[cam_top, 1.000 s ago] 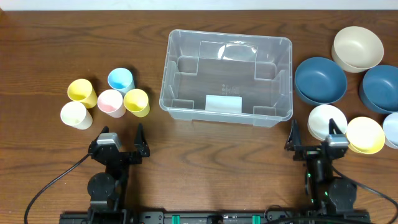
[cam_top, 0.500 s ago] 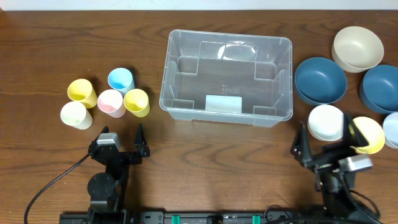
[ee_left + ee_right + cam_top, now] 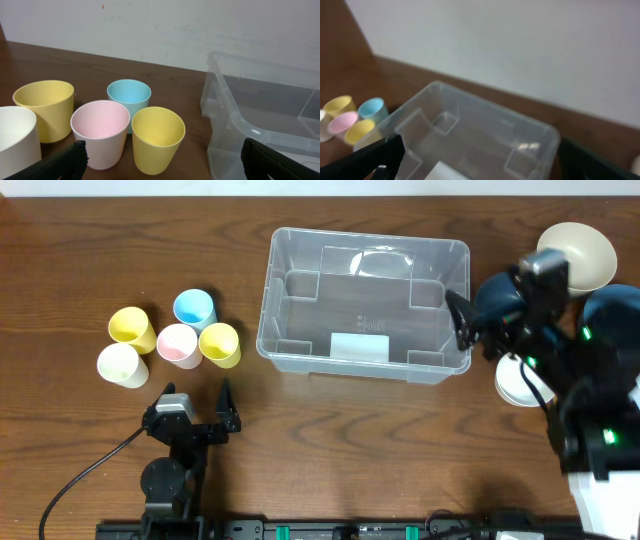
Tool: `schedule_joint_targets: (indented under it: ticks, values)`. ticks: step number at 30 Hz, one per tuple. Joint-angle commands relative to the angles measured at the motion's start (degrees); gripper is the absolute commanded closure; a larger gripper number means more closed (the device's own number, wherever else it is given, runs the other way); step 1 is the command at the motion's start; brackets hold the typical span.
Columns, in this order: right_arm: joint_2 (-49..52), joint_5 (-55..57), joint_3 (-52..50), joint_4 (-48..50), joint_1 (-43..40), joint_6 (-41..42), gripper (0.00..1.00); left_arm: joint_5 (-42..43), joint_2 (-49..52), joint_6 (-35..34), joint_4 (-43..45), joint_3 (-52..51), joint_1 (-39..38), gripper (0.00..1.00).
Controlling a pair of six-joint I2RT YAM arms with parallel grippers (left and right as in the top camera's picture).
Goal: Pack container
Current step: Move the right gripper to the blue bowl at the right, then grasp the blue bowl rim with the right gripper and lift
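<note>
The clear plastic container stands at the middle back of the table, with nothing in it but its whitish label. It also shows in the left wrist view and the right wrist view. My right gripper is raised over the container's right rim, open and holding nothing; in its own view the jaws stand wide apart above the bin. My left gripper is held above the table near the front edge, open and holding nothing.
Several cups stand left of the container: yellow, blue, pink, yellow, white. At the right are a beige bowl, dark blue bowls, and a white bowl, partly hidden by my right arm.
My right arm has risen from the front edge and swung back and left, over the bowls, to the container's right rim. The left arm has not moved.
</note>
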Motion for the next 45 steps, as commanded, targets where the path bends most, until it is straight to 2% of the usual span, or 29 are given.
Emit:
schedule_joint_targets:
  ticks: [1,3,5,8,11,14,22,27,35,45]
  values:
    - [3.28,3.15,2.47,-0.17,-2.38,10.43,0.01,-0.92,-0.33,1.01,-2.23,-0.94,0.35,0.02]
    - [4.96,8.9,3.13,-0.35,-6.1,20.33,0.01,-0.92,-0.33,0.98,-2.23,-0.94,0.35,0.02]
    - [6.27,11.67,3.41,-1.31,-11.28,26.18,0.01,-0.92,-0.33,0.98,-2.23,-0.94,0.35,0.02]
    - [8.79,16.15,3.39,-6.19,-19.71,33.64,0.01,-0.92,-0.33,0.98,-2.23,-0.94,0.35,0.02]
    - [12.07,12.26,3.34,-12.0,-25.29,37.4,0.01,-0.92,-0.33,1.01,-2.23,-0.94,0.35,0.02]
    - [14.99,11.82,2.73,-15.58,-26.21,37.18,0.01,-0.9,-0.33,1.01,-2.23,-0.94,0.35,0.02]
    - [25.88,13.25,1.75,-12.61,-26.08,36.26,0.01,-0.92,-0.31,1.01,-2.23,-0.94,0.35,0.02]
    - [30.14,14.8,6.38,-12.74,-26.08,36.0,0.01,-0.92,-0.33,0.98,-2.23,-0.94,0.35,0.02]
    - [42.25,16.31,17.07,-19.63,-26.08,36.04,0.01,-0.92,-0.33,1.01,-2.23,-0.94,0.35,0.02]
    - [51.41,16.37,17.9,-19.37,-26.08,35.6,0.01,-0.92,-0.33,1.01,-2.23,-0.94,0.35,0.02]
